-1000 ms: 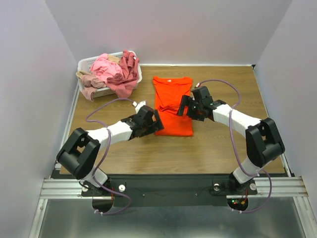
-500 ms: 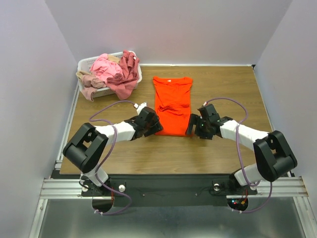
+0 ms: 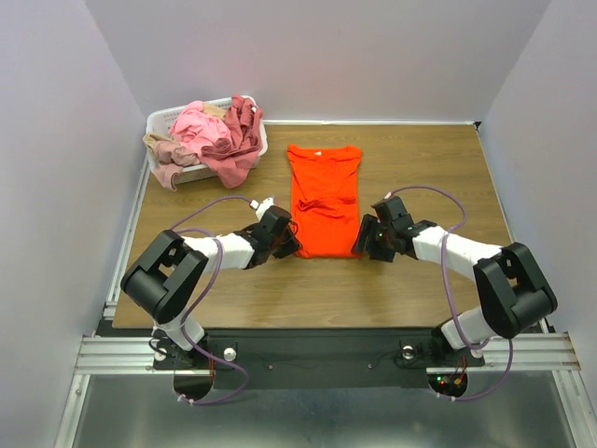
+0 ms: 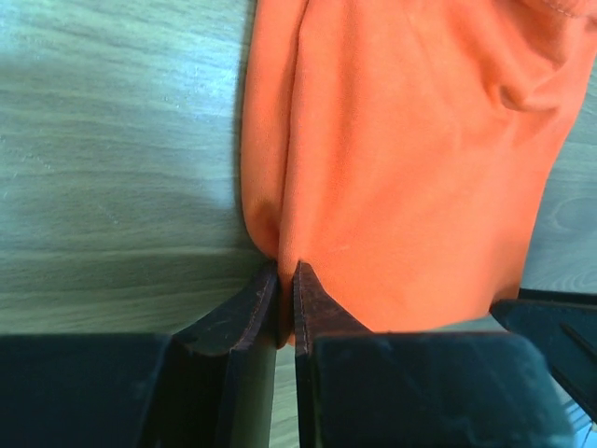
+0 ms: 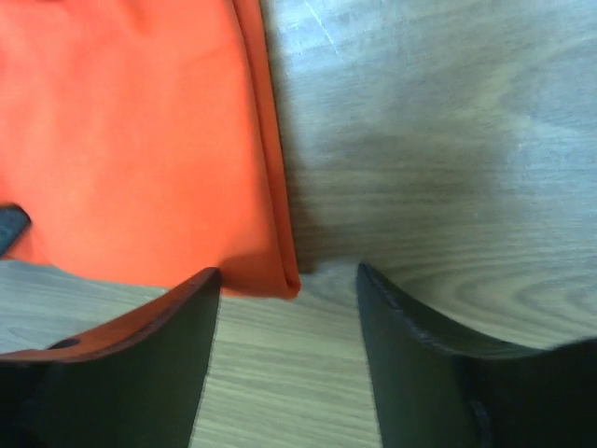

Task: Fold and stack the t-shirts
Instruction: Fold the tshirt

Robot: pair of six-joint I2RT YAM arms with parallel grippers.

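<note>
Orange, the only shirt out on the desk: found it lying flat ahead of both sets of jaws, hem nearest them, collar farthest. Looked already narrowed, with sleeves turned in, so judged the lengthwise folds done. Judged the crosswise fold not yet made, and no stack begun. Counted the rest as untouched: saw pink, maroon and beige shirts heaped in and over the basket, well beyond the left jaws and off to their left.

Found the left jaws pressed together on the hem's left corner, nipping a pleat of orange between the tips. Found the right jaws spread, low over the desk, straddling the hem's right corner without closing on it; could not tell whether either tip touched the cloth.

Learned the grips only from the wrist views: from above, saw both wrists at the hem but nothing of the tips. Got the basket, the collar and the whole outline only from above. Caught, in the left wrist view, a dark edge at the far side of the hem, likely the right jaws.
</note>
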